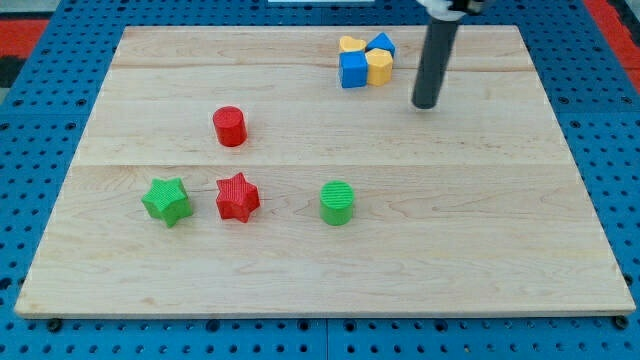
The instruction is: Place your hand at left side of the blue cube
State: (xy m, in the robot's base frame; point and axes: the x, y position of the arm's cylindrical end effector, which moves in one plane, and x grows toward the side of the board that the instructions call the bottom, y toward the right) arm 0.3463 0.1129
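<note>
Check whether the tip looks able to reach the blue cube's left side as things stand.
Probably yes. My tip sits right of the cluster, and the board left of the blue cube is bare; it would need to skirt below the yellow block.

The blue cube [352, 70] sits flat in the upper middle of the frame, right of centre, near the top edge of the surface [300, 270]. Its smooth front face looks toward the view's bottom.
</note>
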